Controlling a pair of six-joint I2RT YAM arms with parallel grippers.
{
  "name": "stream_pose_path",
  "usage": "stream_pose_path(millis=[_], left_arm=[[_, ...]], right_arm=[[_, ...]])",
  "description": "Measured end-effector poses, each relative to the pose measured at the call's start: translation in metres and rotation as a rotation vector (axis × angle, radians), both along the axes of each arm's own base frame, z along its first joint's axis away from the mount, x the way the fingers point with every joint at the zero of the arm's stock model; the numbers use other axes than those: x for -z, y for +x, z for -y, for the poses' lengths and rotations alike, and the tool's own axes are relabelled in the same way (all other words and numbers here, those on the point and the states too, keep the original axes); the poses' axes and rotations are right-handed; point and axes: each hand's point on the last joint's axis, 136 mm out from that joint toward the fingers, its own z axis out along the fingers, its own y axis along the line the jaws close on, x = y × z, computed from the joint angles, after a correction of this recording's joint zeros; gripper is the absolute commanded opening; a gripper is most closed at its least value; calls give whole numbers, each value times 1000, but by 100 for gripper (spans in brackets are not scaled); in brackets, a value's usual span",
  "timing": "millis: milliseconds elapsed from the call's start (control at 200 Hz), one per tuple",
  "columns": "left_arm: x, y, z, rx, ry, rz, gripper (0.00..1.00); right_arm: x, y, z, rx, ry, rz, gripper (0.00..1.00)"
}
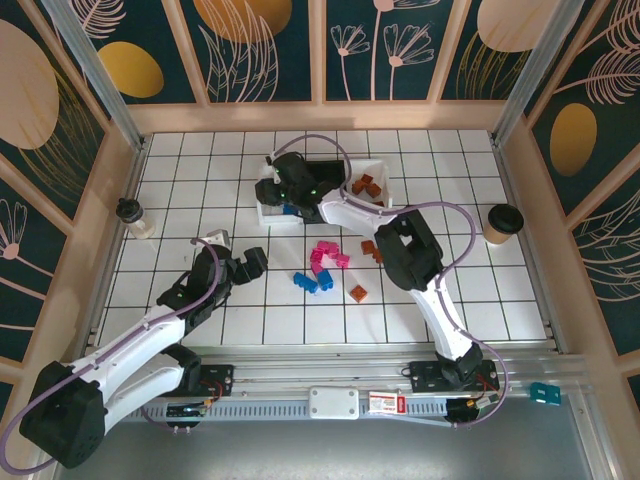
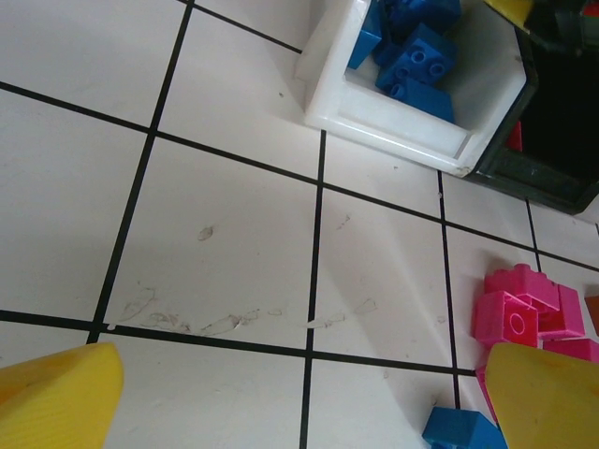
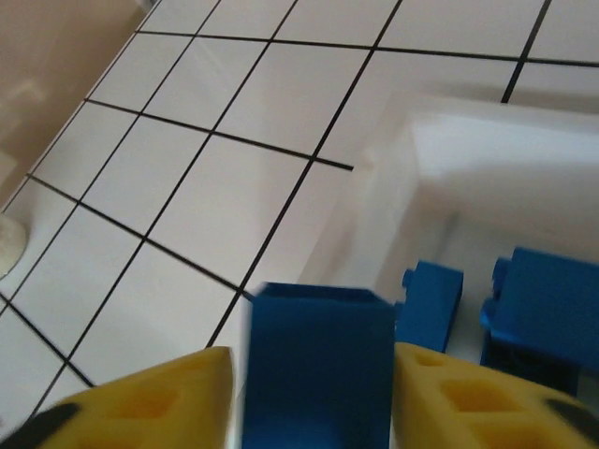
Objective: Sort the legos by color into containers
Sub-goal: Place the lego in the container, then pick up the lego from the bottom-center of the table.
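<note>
Jaws spread wide and empty, the left gripper [image 1: 238, 256] hovers near-left of the bin of blues [image 2: 374, 122], a white bin with several stored blues [image 2: 412, 56] inside. Over that bin's edge the right gripper [image 1: 289, 190] is clamped on one blue brick [image 3: 318, 365], pinched between its yellow fingers [image 3: 154, 398]. In the right wrist view the brick hangs above the bin's wall, with the open interior just beside it. The picture is blurred, so the brick may overlap the rim rather than clear it. Dropping it cleanly, I judge, calls for a small shift toward the bin's middle before letting go. Near-right of the bin lie the loose pink bricks [image 1: 322, 257], blue bricks [image 1: 305, 282] and orange bricks [image 1: 358, 292], between the two arms. The free left gripper faces them and looks better placed for the next pick. Right of the bin, past the black bin [image 2: 547, 159], a second white bin [image 1: 386, 172] holds orange ones.
</note>
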Motion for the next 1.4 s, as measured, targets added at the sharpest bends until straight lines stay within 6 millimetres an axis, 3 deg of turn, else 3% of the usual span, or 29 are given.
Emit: stream_pose_path(millis=[175,250,385,516,596,686,816,956,1066,1401], left_arm=[[3,-2,3,18,-6,-16,99],[6,-3,6,36,-8,-29,99],[14,-5,12,68,-9,-60,99],[22,-6,18,92,-14,-85,99],[25,-5,20,103,-15,-94,99],[30,-4,23,111,-17,-105,99],[39,-3,25,115,-10,-128,99],[47,-2,26,118,-4,-149,99],[51,-1,29,126,-9,-155,99],[53,0,32,135,-14,-163,99]], right_arm=[[-4,9,9,35,-9,12,59],[-1,1,21,44,-21,5,59],[-6,-34,55,44,-39,-12,60],[-26,-80,98,50,-29,2,61],[-27,-112,124,57,-26,1,62],[-10,-144,152,70,-48,-34,62],[41,-193,192,92,-144,-152,63],[74,-235,217,93,-235,-247,64],[82,-245,221,91,-264,-268,64],[109,-246,232,121,-361,-308,55]])
